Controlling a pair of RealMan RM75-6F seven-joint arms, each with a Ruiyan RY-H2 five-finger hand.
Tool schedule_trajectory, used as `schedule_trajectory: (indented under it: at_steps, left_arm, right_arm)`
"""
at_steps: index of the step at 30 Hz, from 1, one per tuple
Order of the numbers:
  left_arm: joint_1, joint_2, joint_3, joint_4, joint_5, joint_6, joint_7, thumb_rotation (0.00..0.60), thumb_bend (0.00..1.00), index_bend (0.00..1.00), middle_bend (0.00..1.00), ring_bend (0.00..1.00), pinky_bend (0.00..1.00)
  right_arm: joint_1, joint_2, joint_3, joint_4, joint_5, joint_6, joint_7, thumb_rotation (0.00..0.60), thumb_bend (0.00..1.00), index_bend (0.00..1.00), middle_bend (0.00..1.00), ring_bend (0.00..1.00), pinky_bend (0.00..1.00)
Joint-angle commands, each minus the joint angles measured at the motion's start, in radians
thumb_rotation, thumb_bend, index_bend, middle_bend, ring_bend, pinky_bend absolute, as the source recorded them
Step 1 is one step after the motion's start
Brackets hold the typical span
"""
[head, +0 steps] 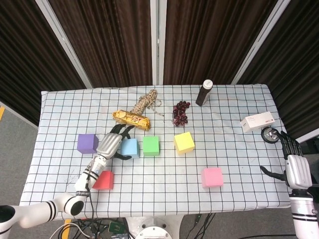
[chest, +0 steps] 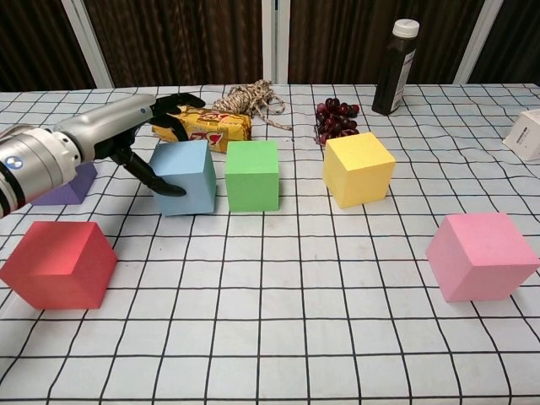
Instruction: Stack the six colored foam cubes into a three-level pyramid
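Six foam cubes dot my checked tablecloth [head: 239, 149] before dark curtains [head: 114, 40]; my left hand [head: 110, 145] grips the blue cube [head: 130, 147], right hand [head: 294, 167] open.

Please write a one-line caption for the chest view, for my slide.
Left hand grips the blue cube beside the green cube; no cubes stacked yet.

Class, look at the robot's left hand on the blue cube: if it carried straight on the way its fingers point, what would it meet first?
Probably the gold snack packet: the left robot hand on the blue cube points up-table toward it. Depth is uncertain.
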State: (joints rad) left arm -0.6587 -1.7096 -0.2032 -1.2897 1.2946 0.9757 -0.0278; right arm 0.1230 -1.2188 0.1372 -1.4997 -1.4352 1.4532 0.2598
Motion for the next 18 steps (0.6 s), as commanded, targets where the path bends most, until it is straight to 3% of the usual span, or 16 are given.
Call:
schedule_trajectory:
  at_steps: [1, 18]
  left_arm:
    - [-0.012, -0.016, -0.006, 0.02, -0.008, -0.008, 0.0, 0.6, 0.06, 0.08, 0.44, 0.06, 0.04]
    - [-0.042, -0.041, -0.018, 0.036, -0.029, -0.017, -0.002, 0.6, 0.06, 0.08, 0.44, 0.06, 0.03]
  right_arm:
    - [-0.002, -0.001, 0.0, 0.005, 0.002, 0.001, 0.006, 0.6, 0.01, 0.0, 0.0, 0.0, 0.0]
    - [-0.002, -0.008, -0.001, 0.028, 0.006, -0.006, 0.019, 0.6, 0.01, 0.0, 0.0, 0.0, 0.0]
